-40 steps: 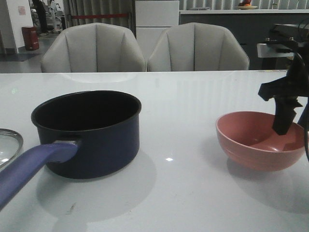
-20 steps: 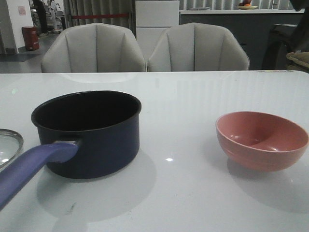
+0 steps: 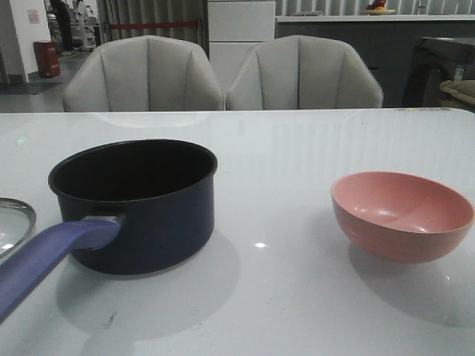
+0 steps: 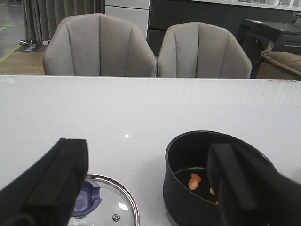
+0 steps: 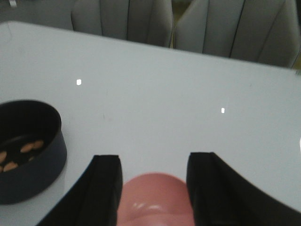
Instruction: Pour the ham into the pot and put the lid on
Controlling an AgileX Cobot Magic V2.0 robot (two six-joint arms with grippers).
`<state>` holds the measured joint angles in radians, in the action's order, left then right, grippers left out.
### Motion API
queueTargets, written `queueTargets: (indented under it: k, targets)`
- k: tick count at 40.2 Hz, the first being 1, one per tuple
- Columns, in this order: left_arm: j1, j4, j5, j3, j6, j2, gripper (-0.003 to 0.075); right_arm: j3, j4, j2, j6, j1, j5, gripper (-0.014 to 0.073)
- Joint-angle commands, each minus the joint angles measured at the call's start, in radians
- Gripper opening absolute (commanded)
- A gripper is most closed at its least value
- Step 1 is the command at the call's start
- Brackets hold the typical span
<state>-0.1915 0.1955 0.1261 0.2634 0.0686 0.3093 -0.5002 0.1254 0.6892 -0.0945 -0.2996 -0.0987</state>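
Pot stands upright, its handle angled toward the near-left.

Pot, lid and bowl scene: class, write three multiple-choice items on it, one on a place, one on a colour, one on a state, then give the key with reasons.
1. Where is the ham?
A. inside the pot
B. in the bowl
C. on the table

2. What colour is the lid's knob?
A. red
B. blue
C. white

3. What state is the left tool in?
A. shut on the lid
B. shut on the pot handle
C. open, holding nothing

Key:
1 A: orange pieces of ham lie on the floor of the pot, and the bowl looks empty.
2 B: the knob on the lid is blue.
3 C: the left tool has its fingers spread wide with nothing between them.
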Motion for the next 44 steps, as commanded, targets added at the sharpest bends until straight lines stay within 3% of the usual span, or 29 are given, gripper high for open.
queueTargets:
  k: [1,11,21,24,29,37,44]
  targets:
    - [-0.008,0.011,-0.071,0.028,-0.002,0.006,0.0574,0.044,0.001,-0.14,-0.014,0.0,0.157,0.0435]
    - [-0.008,0.011,-0.071,0.026,-0.002,0.006,0.0574,0.213,0.001,-0.397,-0.014,0.0,0.187,0.0435]
    - [-0.008,0.019,-0.069,0.026,-0.002,0.006,0.0574,0.301,0.001,-0.426,-0.014,0.0,0.177,0.0421]
    - [-0.008,0.042,-0.068,0.026,-0.002,0.006,0.0574,0.301,0.001,-0.426,-0.014,0.0,0.174,0.0348]
    - [-0.008,0.042,-0.066,0.026,-0.002,0.006,0.0574,0.301,0.001,-0.426,-0.014,0.0,0.172,0.0122]
    - [-0.008,0.009,-0.027,0.07,-0.002,0.017,0.0575,0.301,0.001,-0.426,-0.014,0.0,0.171,0.0149]
    - [-0.006,-0.078,0.108,0.185,-0.002,0.108,0.0577,0.301,0.001,-0.426,-0.014,0.0,0.171,0.0149]
